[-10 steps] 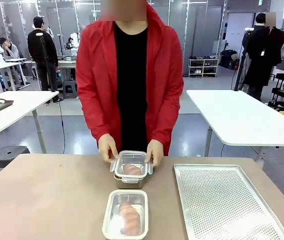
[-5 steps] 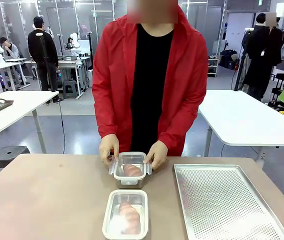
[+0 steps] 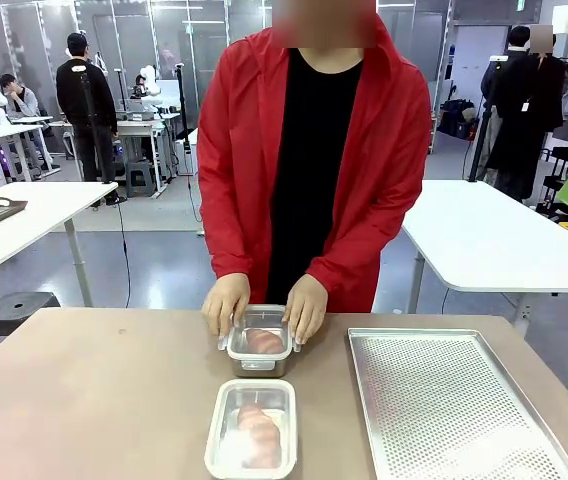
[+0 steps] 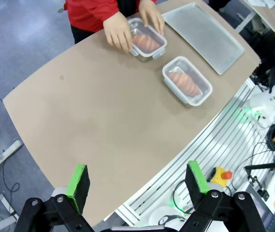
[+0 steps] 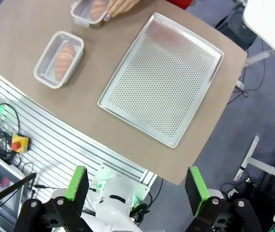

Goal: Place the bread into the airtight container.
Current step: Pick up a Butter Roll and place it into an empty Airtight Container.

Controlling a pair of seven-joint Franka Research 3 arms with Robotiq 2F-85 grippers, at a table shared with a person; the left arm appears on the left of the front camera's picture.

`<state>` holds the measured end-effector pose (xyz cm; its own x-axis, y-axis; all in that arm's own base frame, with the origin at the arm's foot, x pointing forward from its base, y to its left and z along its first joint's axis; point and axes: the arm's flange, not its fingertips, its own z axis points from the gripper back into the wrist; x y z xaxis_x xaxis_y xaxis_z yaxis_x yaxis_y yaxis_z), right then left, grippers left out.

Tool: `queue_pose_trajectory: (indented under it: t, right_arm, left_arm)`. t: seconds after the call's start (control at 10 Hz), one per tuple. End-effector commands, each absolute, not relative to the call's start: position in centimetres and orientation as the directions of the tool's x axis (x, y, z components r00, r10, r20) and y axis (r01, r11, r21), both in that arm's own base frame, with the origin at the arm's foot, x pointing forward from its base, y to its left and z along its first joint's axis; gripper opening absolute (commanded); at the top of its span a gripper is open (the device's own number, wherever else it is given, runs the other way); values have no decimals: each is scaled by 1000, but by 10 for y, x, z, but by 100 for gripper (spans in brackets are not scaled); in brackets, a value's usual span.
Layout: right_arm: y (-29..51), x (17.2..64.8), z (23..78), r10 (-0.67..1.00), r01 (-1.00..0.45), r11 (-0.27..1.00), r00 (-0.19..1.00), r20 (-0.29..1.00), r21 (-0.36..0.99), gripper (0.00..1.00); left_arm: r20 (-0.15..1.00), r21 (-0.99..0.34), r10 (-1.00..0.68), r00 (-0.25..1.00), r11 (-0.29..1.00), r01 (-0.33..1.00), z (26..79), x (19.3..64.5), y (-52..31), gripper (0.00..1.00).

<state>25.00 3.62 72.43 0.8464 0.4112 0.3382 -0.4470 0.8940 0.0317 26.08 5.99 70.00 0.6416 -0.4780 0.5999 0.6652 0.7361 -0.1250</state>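
Observation:
Two clear-topped airtight containers stand mid-table, each with a reddish-brown bread inside. A person in a red jacket has both hands on the far container (image 3: 259, 341), one at each side of its lid. Its bread (image 3: 263, 341) shows through the top. The near container (image 3: 252, 428) stands alone with its bread (image 3: 260, 434) lying lengthwise. My left gripper (image 4: 137, 180) hangs open high above the table's edge, far from both containers (image 4: 147, 42) (image 4: 187, 86). Just as high, my right gripper (image 5: 136, 186) is open and holds nothing, with the near container (image 5: 59, 59) far below.
A perforated metal tray (image 3: 444, 405) lies bare on the right of the brown table (image 3: 94, 400), also seen as the tray (image 5: 161, 79) under my right wrist. White tables and other people stand in the room behind.
The person has shifted to the right and kept both hands at the far container's sides. The container sits where it was. Neither gripper shows any movement.

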Motion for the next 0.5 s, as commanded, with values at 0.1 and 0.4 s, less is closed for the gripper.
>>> queue_pose_trajectory:
  t: [0.1,0.4]
  right_arm:
    - [34,251,727,419,-456,889,841,343,32,100]
    - [34,251,727,419,-456,889,841,343,32,100]
  left_arm:
    - [605,-126,-485,631,725,677,701,261,60,100]
    - [605,-126,-485,631,725,677,701,261,60,100]
